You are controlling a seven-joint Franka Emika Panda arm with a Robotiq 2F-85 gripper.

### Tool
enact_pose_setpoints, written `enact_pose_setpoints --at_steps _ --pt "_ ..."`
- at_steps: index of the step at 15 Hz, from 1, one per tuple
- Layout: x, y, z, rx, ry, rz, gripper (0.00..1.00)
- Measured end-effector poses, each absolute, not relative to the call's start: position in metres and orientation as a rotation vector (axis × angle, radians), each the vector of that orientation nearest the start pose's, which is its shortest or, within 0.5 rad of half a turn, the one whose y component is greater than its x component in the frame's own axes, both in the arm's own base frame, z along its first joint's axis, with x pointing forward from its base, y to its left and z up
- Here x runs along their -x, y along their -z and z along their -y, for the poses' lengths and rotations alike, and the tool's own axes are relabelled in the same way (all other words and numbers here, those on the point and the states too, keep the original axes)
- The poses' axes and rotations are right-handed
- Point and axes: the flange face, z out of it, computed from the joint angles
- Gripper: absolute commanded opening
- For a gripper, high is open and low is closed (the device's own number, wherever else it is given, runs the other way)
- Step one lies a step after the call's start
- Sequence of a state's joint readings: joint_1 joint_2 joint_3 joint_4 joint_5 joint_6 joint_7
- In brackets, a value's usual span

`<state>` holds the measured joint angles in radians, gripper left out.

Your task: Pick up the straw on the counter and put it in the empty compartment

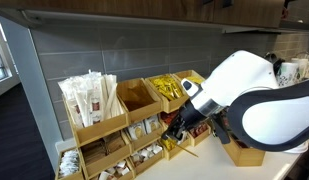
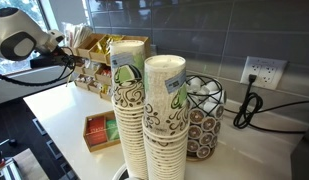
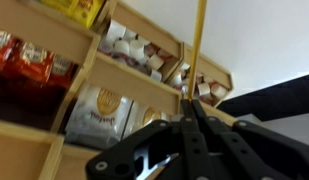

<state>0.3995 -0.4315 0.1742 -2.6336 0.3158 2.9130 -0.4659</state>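
My gripper (image 3: 193, 103) is shut on a thin yellowish straw (image 3: 200, 40) that rises straight out of the closed jaws in the wrist view. In an exterior view the gripper (image 1: 180, 124) hangs in front of the lower right shelves of the light-wood organizer, below the bin of yellow packets (image 1: 172, 88). The empty compartment (image 1: 137, 97) is in the top row, up and to the left of the gripper, between the yellow packets and the bin of white paper-wrapped sticks (image 1: 89, 98). The pale counter (image 2: 64, 108) lies below. In an exterior view the gripper (image 2: 68, 52) is small and far.
The organizer's lower shelves (image 3: 104, 100) hold sachets and small creamer cups. Two tall stacks of paper cups (image 2: 144, 115) stand close to the camera, with a wire basket of pods (image 2: 205, 115), a small box of tea bags (image 2: 99, 131) and a wall outlet with a cable (image 2: 262, 72).
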Motion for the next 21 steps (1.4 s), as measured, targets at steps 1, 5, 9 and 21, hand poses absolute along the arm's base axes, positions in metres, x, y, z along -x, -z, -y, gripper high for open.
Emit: enact_pose_setpoints --at_steps 1,5,9,21 --pt "-0.374 -0.479 -0.224 2.587 1.121 1.076 0.04" --pt "-0.372 -0.491 -0.225 2.557 1.200 1.097 0.01" --pt "-0.376 -0.504 -0.224 2.519 1.325 1.057 0.01" --pt "-0.394 -0.551 -0.229 2.159 1.929 0.775 0.01"
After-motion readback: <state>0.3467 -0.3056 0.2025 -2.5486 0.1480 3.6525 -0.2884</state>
